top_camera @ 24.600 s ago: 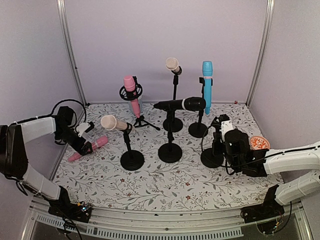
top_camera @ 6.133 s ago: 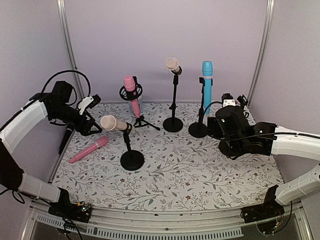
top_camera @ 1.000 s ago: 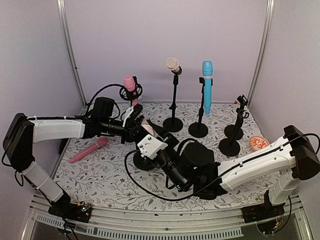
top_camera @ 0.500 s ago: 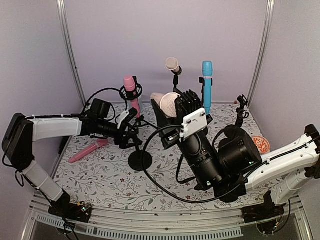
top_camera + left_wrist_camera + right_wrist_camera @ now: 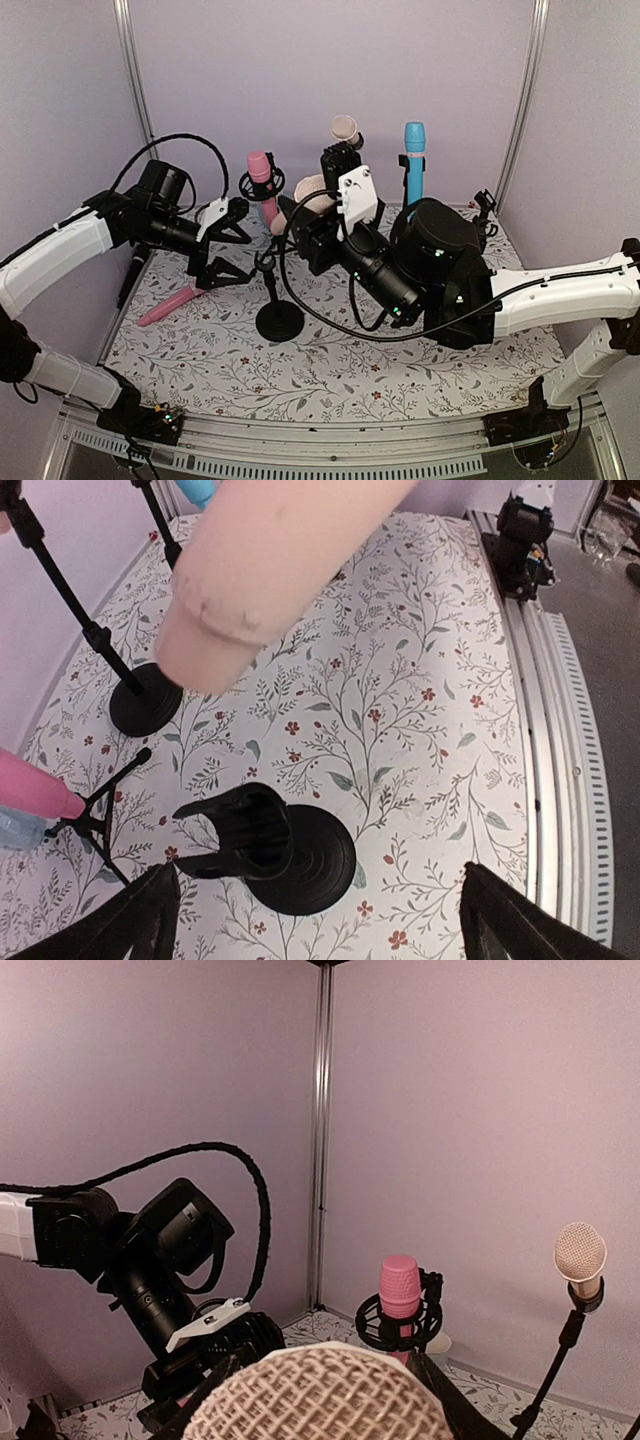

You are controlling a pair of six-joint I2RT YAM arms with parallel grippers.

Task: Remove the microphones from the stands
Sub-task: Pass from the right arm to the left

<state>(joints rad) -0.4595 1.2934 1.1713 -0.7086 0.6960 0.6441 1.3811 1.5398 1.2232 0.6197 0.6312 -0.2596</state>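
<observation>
Six microphones and six stands share a white surface (image 5: pixel 330 385) printed with leafy sprigs, in a booth with pale lilac walls (image 5: pixel 440 70) and metal corner posts (image 5: pixel 135 100). From the left, the left fingers (image 5: pixel 236 208) are spread wide and grip nothing. Below them a pink microphone (image 5: pixel 176 303) lies flat, and just to their right is the round-based stand (image 5: pixel 279 320), its clip empty. Behind it a second pink microphone (image 5: pixel 259 168) sits in a ring mount (image 5: pixel 245 186). The right fingers (image 5: pixel 338 162) are clamped on the beige microphone (image 5: pixel 308 190), which has a smooth cream body and a mesh head. It is held in the air above the round-based stand, apart from it. Behind these fingers a second beige microphone (image 5: pixel 345 128) is perched higher. To their right a blue microphone (image 5: pixel 414 170) stands upright, with two empty stands (image 5: pixel 485 208) beyond.
</observation>
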